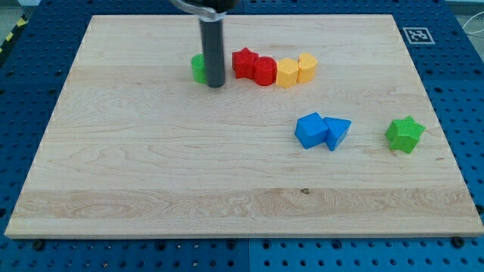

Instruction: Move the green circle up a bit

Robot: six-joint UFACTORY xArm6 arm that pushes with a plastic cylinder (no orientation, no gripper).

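Blue blocks [321,131] sit nearest; far back, my tip [215,84] stands just in front of the green circle's [198,68] near-right part. No jaws — just a bare rod.

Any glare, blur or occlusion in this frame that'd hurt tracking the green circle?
Camera view: even, soft lighting, no glare on the board; focus sharp. My tip sits at the green circle's right edge, the rod hiding part of it. Other blocks unobstructed.
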